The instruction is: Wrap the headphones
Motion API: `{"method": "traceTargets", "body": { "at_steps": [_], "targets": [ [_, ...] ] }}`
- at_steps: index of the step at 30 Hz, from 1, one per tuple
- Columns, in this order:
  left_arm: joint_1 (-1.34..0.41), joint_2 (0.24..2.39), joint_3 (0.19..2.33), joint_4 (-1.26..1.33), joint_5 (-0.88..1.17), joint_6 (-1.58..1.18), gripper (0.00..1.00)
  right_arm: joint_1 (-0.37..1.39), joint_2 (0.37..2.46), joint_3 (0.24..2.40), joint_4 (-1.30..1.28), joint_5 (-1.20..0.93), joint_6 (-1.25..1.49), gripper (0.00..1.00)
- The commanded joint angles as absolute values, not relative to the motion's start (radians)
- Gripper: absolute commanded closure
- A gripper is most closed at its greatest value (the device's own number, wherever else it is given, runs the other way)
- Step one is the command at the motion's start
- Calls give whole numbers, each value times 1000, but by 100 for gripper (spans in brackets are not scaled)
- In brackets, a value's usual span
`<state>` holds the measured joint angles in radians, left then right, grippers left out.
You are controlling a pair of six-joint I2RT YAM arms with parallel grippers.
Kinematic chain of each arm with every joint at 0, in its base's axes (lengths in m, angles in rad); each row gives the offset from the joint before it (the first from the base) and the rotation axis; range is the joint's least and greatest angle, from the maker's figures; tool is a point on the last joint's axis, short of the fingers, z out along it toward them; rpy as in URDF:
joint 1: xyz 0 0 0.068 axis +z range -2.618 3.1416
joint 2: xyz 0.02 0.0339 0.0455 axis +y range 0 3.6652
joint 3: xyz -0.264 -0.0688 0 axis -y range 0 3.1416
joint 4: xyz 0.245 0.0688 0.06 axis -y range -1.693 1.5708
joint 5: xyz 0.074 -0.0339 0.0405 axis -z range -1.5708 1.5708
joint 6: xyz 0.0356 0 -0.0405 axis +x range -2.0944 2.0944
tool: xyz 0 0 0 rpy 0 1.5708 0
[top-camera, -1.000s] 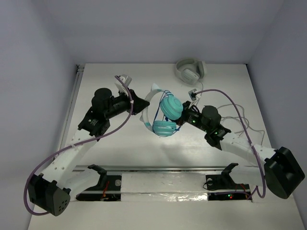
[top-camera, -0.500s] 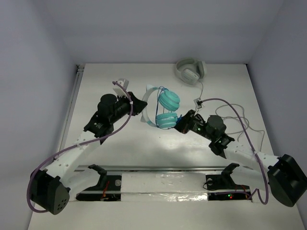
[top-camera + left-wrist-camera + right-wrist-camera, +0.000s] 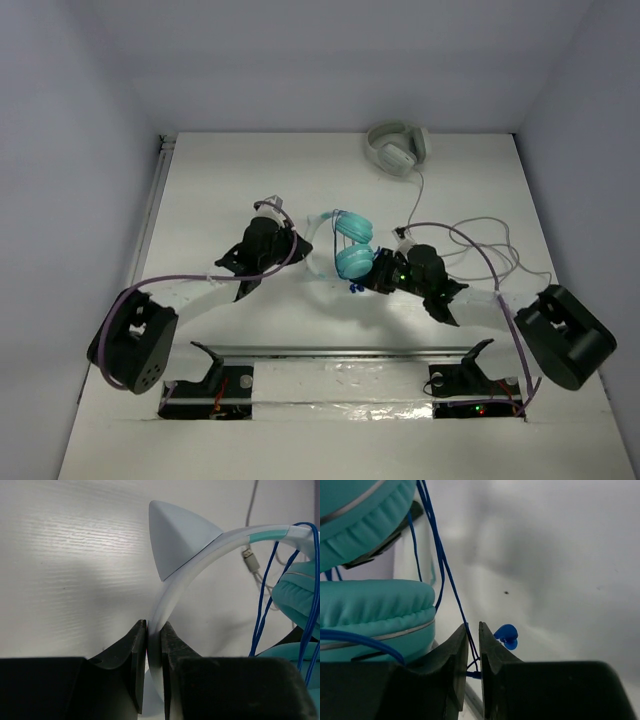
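The headphones point(image 3: 350, 245) are near the middle of the table point(image 3: 230, 180), between the arms. The left gripper point(image 3: 153, 650) clamps the headband point(image 3: 167, 597); the right gripper point(image 3: 473, 647) pinches the blue cable point(image 3: 442, 560).

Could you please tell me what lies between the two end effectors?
The headphones lie between them, as the top view shows; the left end effector is shut on their headband and the right end effector on their blue cable.
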<state>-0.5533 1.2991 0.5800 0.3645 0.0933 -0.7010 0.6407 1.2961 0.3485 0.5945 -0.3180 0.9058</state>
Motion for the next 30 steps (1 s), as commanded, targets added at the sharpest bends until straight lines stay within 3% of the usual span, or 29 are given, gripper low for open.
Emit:
{"method": "traceTargets", "body": {
  "at_steps": [1, 6, 17, 21, 25, 27, 28, 30],
  "targets": [
    [-549, 1330, 598, 526, 17, -773, 100, 640, 1380, 350, 607, -312, 937, 79],
    [-549, 1423, 629, 482, -49, -759, 100, 640, 1440, 356, 615, -298, 957, 73],
    [-549, 1578, 693, 431, -104, -732, 100, 640, 1300, 284, 456, -267, 939, 43],
    [-549, 1595, 732, 391, -144, -712, 100, 640, 1101, 252, 326, -259, 925, 42],
    [-558, 1600, 788, 298, -212, -673, 99, 640, 869, 288, 126, -226, 894, 48],
    [-558, 1585, 805, 267, -236, -648, 86, 640, 800, 353, -13, -203, 849, 50],
    [-558, 1579, 813, 256, -239, -641, 74, 640, 749, 377, -65, -184, 832, 52],
    [-558, 1565, 827, 221, -247, -629, 65, 640, 710, 443, -167, -173, 795, 55]
  ]
}}
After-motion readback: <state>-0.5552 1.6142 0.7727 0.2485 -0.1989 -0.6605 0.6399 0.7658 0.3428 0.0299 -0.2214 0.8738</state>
